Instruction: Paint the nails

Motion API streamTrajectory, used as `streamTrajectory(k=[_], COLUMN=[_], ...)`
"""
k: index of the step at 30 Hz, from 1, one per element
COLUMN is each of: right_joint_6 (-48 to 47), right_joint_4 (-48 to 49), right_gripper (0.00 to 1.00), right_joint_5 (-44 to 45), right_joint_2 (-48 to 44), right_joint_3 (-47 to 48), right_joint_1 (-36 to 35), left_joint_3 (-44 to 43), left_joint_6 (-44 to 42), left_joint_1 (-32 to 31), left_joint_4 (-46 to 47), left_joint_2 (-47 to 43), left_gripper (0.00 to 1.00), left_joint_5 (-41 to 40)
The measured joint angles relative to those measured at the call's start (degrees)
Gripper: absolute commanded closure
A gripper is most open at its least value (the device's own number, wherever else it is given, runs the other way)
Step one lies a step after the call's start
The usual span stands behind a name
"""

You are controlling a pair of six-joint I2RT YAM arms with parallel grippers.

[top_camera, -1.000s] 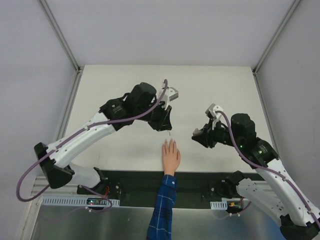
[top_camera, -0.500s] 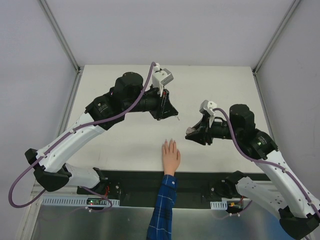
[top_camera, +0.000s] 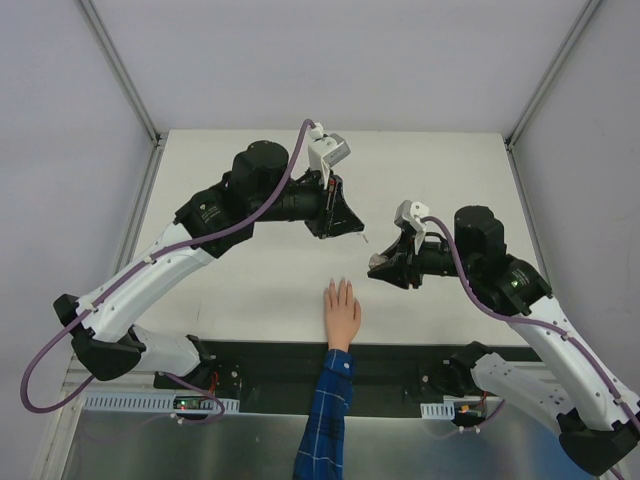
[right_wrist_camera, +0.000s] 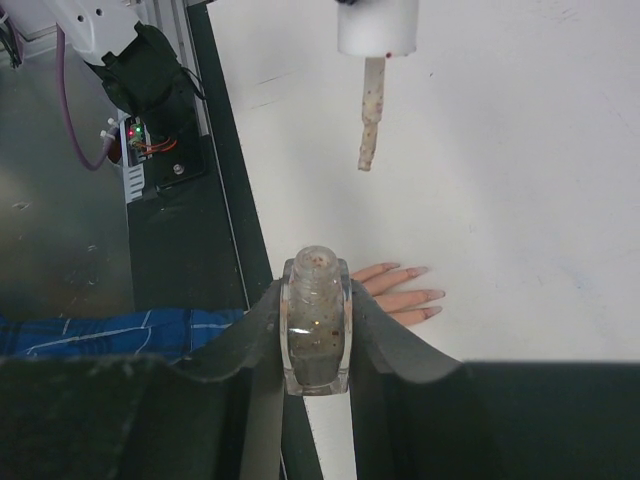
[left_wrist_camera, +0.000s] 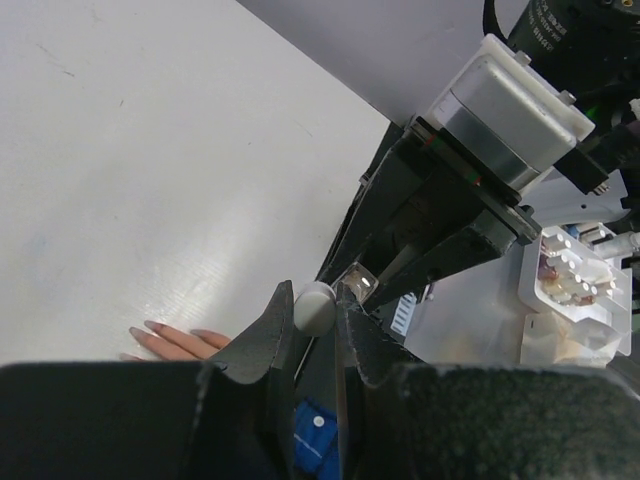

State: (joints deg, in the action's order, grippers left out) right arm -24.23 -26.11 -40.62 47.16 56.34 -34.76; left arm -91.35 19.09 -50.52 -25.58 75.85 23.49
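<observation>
The flesh-coloured mannequin hand [top_camera: 342, 312] lies palm down at the table's near edge, with a blue plaid sleeve [top_camera: 325, 420]. Its pale nails [right_wrist_camera: 434, 294] point towards the grippers. My left gripper [top_camera: 352, 228] is shut on the white polish cap [left_wrist_camera: 314, 307]. The cap's speckled brush [right_wrist_camera: 369, 120] hangs in the air above and beyond the fingertips. My right gripper [top_camera: 383, 268] is shut on the small open glitter polish bottle [right_wrist_camera: 316, 330], held upright to the right of the hand. The brush tip is apart from the bottle mouth.
A black strip [top_camera: 260, 362] runs along the table's near edge over the arm bases. A circuit board with lit LEDs [right_wrist_camera: 150, 145] sits at the left base. The white table [top_camera: 250, 270] stretches behind and to the left of the hand.
My left gripper has lifted the brush from just above the fingertips and swung it up and right, towards the bottle. My right gripper has moved the bottle a little left.
</observation>
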Motion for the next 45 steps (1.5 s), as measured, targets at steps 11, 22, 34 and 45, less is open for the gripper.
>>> streamTrajectory(k=[11, 22, 34, 45], right_joint_6=[0.02, 0.02, 0.02, 0.02], right_joint_4=[0.24, 0.59, 0.63, 0.63], right_gripper=[1.00, 1.00, 1.00, 1.00], right_joint_5=[2.08, 2.86, 3.32, 3.37], right_joint_2=[0.07, 0.04, -0.98, -0.98], right_joint_3=[0.00, 0.00, 0.00, 0.00], right_joint_1=[-0.09, -0.37, -0.48, -0.70], left_joint_3=[0.63, 1.03, 1.75, 1.92], left_joint_6=[1.99, 2.60, 2.62, 2.62], left_joint_1=[-0.04, -0.20, -0.55, -0.55], left_joint_4=[1.60, 2.69, 2.99, 3.50], left_joint_2=[1.09, 1.40, 2.14, 2.60], left_gripper=[1.00, 1.00, 1.00, 1.00], left_joint_5=[4.79, 6.08, 6.05, 6.08])
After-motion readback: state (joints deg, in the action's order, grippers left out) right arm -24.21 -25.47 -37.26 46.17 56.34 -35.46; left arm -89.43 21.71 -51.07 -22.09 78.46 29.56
